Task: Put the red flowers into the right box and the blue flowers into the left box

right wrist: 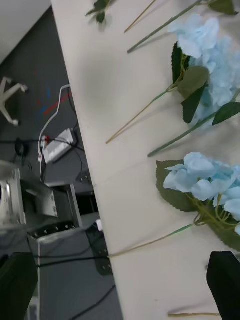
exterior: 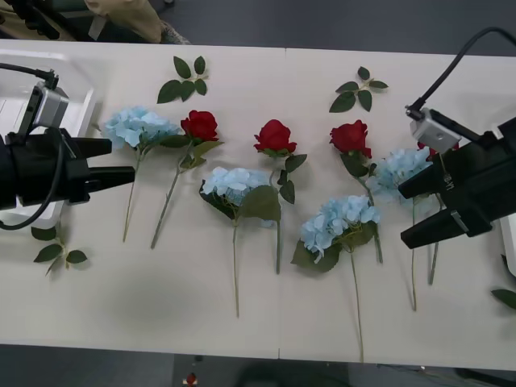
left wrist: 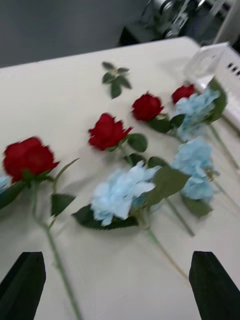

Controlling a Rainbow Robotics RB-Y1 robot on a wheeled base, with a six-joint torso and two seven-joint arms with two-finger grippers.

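Both grippers sit closest to the camera, w/ the flowers spread out on the table [exterior: 242, 322] between them. Left gripper [exterior: 121, 161] is at the table's left side, fingers wide apart, nothing in them. Right gripper [exterior: 419, 211] is at the right side, also wide open & empty.

What could go wrong, I think:
- Flowers lie close together. Near the right gripper a blue flower [exterior: 401, 171] touches a red flower [exterior: 351, 138], and their stems run beside that of the blue flower [exterior: 339, 222] next to it. Grabbing one could drag another along.
- Stems are thin & flat on the table, so fingers may slip off or miss.
- A 4th red bloom peeks out right behind the right gripper's wrist, mostly hidden, so it is easy to bump.
- Loose leaf sprigs [exterior: 183, 79] have no bloom; picking one would be a mistake.

Where things are vs the grippers:
- Nearest blue flower [exterior: 137, 125] is just beside the left gripper's tips, w/ a red flower [exterior: 199, 125] touching its far side.
- Left box [exterior: 72, 121] is right behind the left gripper, partly hidden.
- Right box [exterior: 509, 234] shows as a thin edge past the right gripper.
- Middle blue flower [exterior: 235, 184] & middle red flower [exterior: 275, 135] lie between the two grippers, well apart from both.
- No flower is in a box yet.
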